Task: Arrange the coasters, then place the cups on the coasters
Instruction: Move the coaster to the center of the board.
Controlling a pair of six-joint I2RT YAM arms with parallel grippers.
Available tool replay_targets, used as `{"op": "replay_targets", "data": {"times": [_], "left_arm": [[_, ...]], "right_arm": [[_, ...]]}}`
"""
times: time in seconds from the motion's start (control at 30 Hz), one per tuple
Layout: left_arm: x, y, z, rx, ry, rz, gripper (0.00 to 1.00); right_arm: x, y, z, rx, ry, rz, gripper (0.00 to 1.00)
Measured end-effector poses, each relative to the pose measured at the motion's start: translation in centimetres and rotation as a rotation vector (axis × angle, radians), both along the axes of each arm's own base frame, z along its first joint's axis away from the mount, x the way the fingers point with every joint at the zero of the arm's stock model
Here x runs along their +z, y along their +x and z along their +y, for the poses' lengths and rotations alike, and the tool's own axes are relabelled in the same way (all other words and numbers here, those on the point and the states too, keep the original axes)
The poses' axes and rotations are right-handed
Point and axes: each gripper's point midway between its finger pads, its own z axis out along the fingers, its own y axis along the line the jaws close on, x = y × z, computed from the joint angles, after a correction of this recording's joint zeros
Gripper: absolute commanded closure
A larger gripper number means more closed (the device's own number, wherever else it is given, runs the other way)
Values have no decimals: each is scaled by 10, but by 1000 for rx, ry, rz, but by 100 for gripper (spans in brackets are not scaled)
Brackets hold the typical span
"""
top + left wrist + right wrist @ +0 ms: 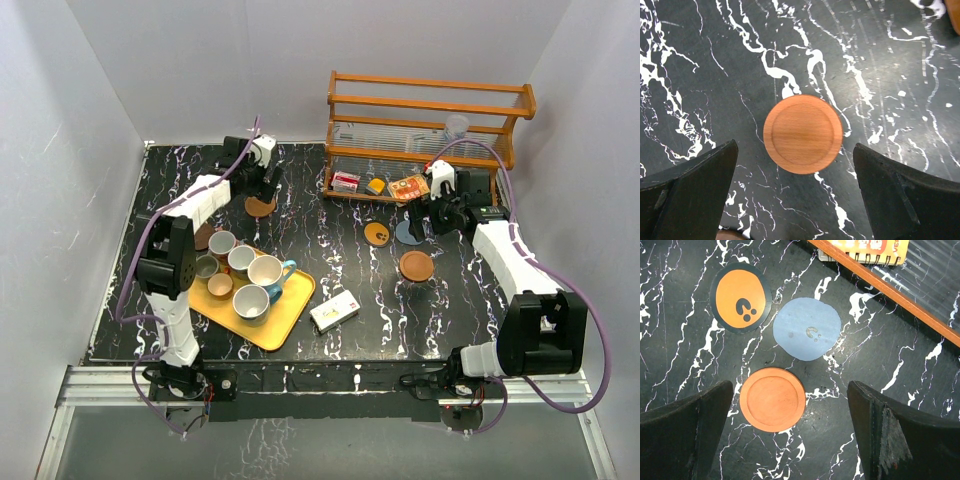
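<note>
Top view, cups: six cups (250,280) are seen grouped on a yellow tray (285,325) at the left of the desk (340,270); none is set on a coaster yet.
Top view, coasters: a wood coaster (261,206) is found by the left pincer (264,186); a spotted coaster (377,234), a blue coaster (408,232) and a brown coaster (417,266) are grouped near the right pincer (438,214).
Left wrist view: the left pincer is spread wide and nothing is held; the wood coaster lies flat between the fingers, touched by neither.
Right wrist view: the right pincer is spread wide and empty above the brown coaster; the blue one lies just beyond it, with the spotted one beside that.
Handling: the coasters are judged light, stiff and thin, best pinched across the rim. The cups are judged fragile and slippery, best taken by the wall.
</note>
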Motion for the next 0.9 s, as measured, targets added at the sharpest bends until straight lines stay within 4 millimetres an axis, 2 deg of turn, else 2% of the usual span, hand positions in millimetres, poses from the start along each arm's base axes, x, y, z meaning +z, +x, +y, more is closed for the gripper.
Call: {"op": "replay_targets", "data": {"times": [0.17, 0.4, 0.73, 0.9], "left_arm": [[-24, 14, 13, 39, -4, 45, 1], [-49, 20, 21, 58, -12, 99, 3], [-58, 31, 31, 88, -43, 118, 12], [-60, 33, 36, 100, -62, 129, 13]], "right_arm": [[-5, -2, 0, 0, 0, 8, 2], [-10, -5, 0, -1, -2, 19, 2], [-11, -5, 0, 0, 0, 19, 2], [-11, -5, 0, 0, 0, 19, 2]]}}
